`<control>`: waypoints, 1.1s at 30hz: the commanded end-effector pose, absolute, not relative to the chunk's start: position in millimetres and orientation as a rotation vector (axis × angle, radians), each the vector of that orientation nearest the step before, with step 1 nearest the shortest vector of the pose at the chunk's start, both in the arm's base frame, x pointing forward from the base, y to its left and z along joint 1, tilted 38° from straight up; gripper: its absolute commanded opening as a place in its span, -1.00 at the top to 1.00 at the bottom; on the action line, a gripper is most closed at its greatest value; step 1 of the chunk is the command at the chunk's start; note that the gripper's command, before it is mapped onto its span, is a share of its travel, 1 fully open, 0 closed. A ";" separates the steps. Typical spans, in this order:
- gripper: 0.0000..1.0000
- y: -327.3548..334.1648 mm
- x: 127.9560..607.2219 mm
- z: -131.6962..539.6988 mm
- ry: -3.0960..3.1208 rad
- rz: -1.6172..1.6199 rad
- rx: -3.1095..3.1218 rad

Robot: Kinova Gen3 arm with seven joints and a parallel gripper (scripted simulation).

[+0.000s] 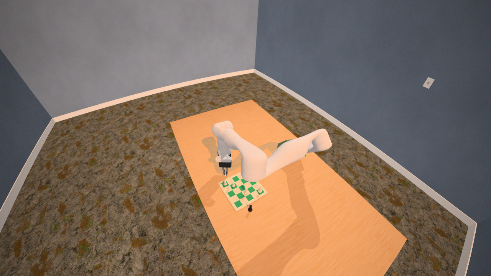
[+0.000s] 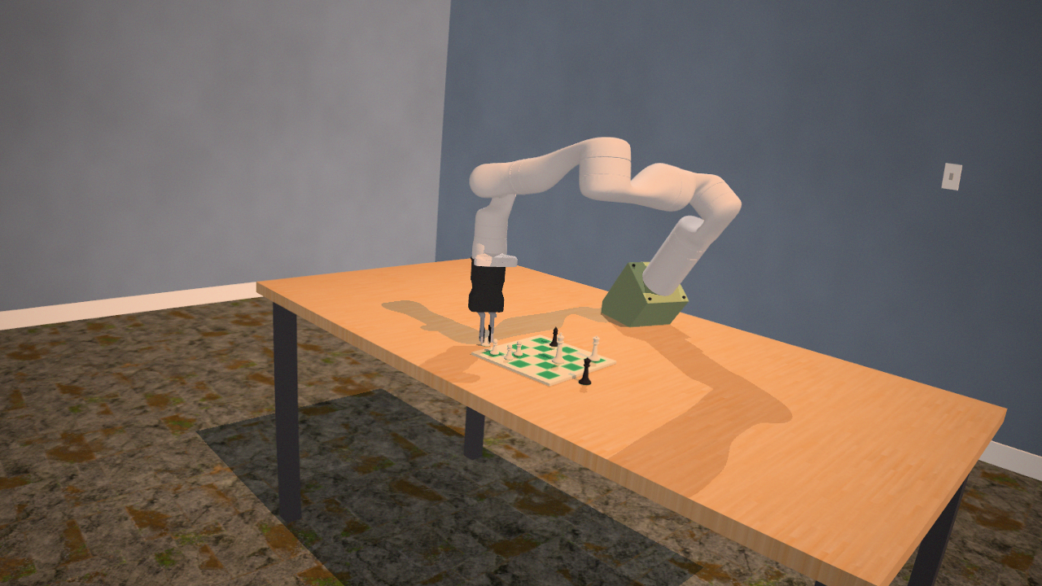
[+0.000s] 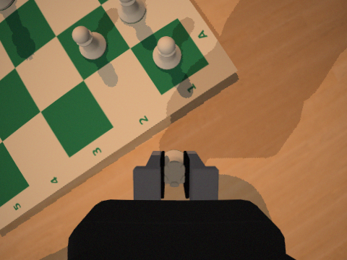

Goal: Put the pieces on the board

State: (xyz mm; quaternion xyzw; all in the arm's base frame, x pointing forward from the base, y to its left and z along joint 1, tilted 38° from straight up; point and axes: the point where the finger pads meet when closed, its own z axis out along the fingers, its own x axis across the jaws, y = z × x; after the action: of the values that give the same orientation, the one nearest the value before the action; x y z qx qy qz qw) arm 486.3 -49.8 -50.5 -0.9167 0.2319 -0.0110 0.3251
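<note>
My gripper (image 3: 173, 167) is low over the table just off the board's digit edge, near the 2. Its fingers are shut on a small white piece, the white rook (image 3: 173, 172), which stands on the table between them. The gripper also shows in the top and exterior views (image 1: 224, 172) (image 2: 486, 336). The green and cream chessboard (image 3: 80, 55) (image 2: 544, 356) has white pawns near the A1 corner (image 3: 166, 53). A black piece (image 2: 584, 371) (image 1: 250, 208) stands on the table off the board's other side. Another black piece (image 2: 554, 336) and tall white pieces (image 2: 595, 348) stand on the board's far part.
The arm's green base (image 2: 643, 295) sits behind the board. The arm arches over the board and hides part of it in the top view. The table's edge lies to the left of the gripper.
</note>
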 end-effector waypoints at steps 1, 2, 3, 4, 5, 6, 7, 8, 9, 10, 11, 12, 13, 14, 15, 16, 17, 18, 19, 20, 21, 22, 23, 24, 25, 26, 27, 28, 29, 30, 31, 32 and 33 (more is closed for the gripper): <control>1.00 -50.8 486.7 -49.8 0.609 -0.031 -2.404; 1.00 -50.8 486.7 -49.8 0.609 -0.031 -2.404; 1.00 -50.8 486.7 -49.8 0.609 -0.031 -2.404; 1.00 -50.8 486.7 -49.8 0.609 -0.031 -2.404; 1.00 -50.8 486.7 -49.8 0.609 -0.031 -2.404; 1.00 -50.8 486.7 -49.8 0.609 -0.031 -2.404; 1.00 -50.8 486.7 -49.8 0.609 -0.031 -2.404; 1.00 -50.8 486.7 -49.8 0.609 -0.031 -2.404; 1.00 -50.8 486.7 -49.8 0.609 -0.031 -2.404; 1.00 -50.8 486.7 -49.8 0.609 -0.031 -2.404; 1.00 -50.8 486.7 -49.8 0.609 -0.031 -2.404; 1.00 -50.8 486.7 -49.8 0.609 -0.031 -2.404; 1.00 -50.8 486.7 -49.8 0.609 -0.031 -2.404; 1.00 -50.8 486.7 -49.8 0.609 -0.031 -2.404; 1.00 -50.8 486.7 -49.8 0.609 -0.031 -2.404; 1.00 -50.8 486.7 -49.8 0.609 -0.031 -2.404; 1.00 -50.8 486.7 -49.8 0.609 -0.031 -2.404; 1.00 -50.8 486.7 -49.8 0.609 -0.031 -2.404; 1.00 -50.8 486.7 -49.8 0.609 -0.031 -2.404; 1.00 -50.8 486.7 -49.8 0.609 -0.031 -2.404; 1.00 -50.8 486.7 -49.8 0.609 -0.031 -2.404; 1.00 -50.8 486.7 -49.8 0.609 -0.031 -2.404; 1.00 -50.8 486.7 -49.8 0.609 -0.031 -2.404; 1.00 -50.8 486.7 -49.8 0.609 -0.031 -2.404; 1.00 -50.8 486.7 -49.8 0.609 -0.031 -2.404; 1.00 -50.8 486.7 -49.8 0.609 -0.031 -2.404; 1.00 -51.0 486.6 -49.4 0.609 -0.031 -2.404; 1.00 -51.7 486.4 -48.6 0.609 -0.031 -2.404; 1.00 -52.8 486.1 -47.1 0.609 -0.031 -2.404; 1.00 -54.4 485.6 -44.9 0.609 -0.031 -2.404; 1.00 -54.4 485.6 -44.9 0.609 -0.031 -2.404; 1.00 -54.4 485.6 -44.9 0.609 -0.031 -2.404; 1.00 -56.6 485.0 -41.9 0.609 -0.031 -2.404</control>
State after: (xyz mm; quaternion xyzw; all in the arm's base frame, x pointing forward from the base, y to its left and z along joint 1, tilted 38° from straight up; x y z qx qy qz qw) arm 484.1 -52.7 -46.4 -0.9169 0.2314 -0.0090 0.3251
